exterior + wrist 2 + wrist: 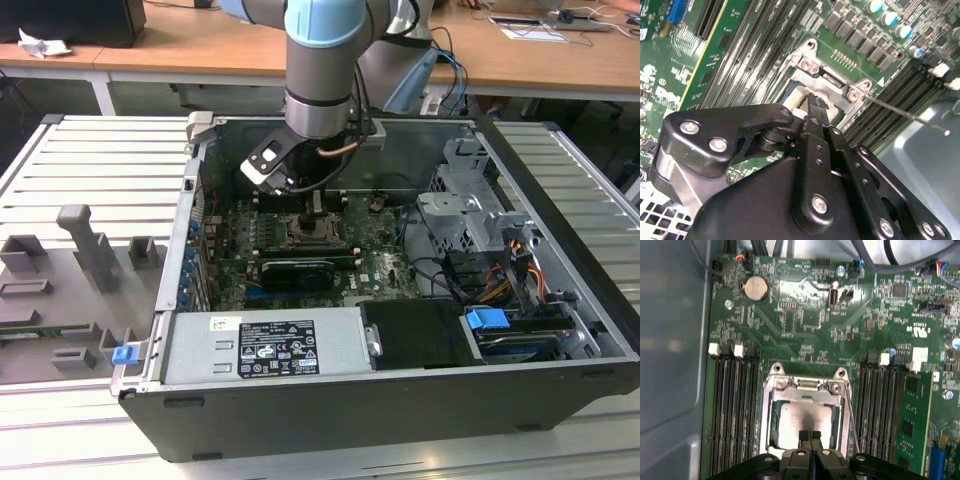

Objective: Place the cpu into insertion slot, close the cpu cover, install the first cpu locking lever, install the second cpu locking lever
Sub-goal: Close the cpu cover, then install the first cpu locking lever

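Note:
In the first wrist view the cpu (805, 416), a flat silvery square, lies in the socket on the green board. The cpu cover (771, 410), a silvery frame with an open middle, lies down around it. My gripper (810, 434) is shut, its tips together right over the cpu's near edge, with nothing between them. A thin wire locking lever (852, 412) runs along one side of the socket. In the second wrist view the gripper (813, 100) points at the cover's hinge end (832, 82), and the lever (905, 114) sticks out free. In the exterior view the gripper (314, 203) hangs above the socket (318, 232).
Black memory slots (735, 410) flank the socket on both sides. A long black card (292, 272) lies in front of the socket, with the power supply (265, 345) nearer still. A drive cage (470, 215) and cables fill the exterior view's right. Case walls (190, 230) enclose the board.

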You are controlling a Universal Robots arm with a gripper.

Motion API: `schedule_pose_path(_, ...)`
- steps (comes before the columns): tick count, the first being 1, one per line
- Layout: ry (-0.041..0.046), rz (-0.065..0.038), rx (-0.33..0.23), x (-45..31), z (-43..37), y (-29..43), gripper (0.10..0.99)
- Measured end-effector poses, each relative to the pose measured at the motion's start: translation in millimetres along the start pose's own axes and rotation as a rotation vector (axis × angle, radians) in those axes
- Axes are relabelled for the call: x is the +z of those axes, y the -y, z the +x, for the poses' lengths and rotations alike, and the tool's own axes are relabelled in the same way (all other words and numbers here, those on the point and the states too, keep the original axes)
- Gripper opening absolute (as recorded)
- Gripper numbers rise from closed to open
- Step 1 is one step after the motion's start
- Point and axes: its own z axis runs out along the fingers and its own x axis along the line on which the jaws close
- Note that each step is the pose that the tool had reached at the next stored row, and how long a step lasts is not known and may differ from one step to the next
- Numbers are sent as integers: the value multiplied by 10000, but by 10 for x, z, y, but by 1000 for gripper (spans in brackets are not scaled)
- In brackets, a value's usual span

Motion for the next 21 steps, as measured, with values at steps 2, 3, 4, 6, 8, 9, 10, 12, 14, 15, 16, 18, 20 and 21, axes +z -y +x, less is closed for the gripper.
schedule_pose_path(2,0,1,-1,0,-3,-36,106)
schedule_pose_path(3,0,2,-1,0,-3,-43,106)
schedule_pose_path(4,-1,1,-1,0,-3,-54,106)
schedule_pose_path(6,-1,1,-1,0,-5,-71,106)
schedule_pose_path(8,-1,1,-1,-1,-5,-80,106)
schedule_pose_path(9,-1,0,0,-1,-5,-81,106)
schedule_pose_path(10,0,1,0,-6,-5,-81,106)
schedule_pose_path(12,0,1,0,-13,-5,-80,106)
schedule_pose_path(14,1,1,0,-20,-5,-80,106)
schedule_pose_path(15,-3,-1,0,-20,-4,-80,106)
schedule_pose_path(16,-2,-1,-1,-20,-4,-81,106)
schedule_pose_path(18,1,2,0,-32,-5,-80,106)
schedule_pose_path(20,-3,0,1,-39,-4,-80,106)
schedule_pose_path(21,-17,0,1,-40,-4,-80,106)
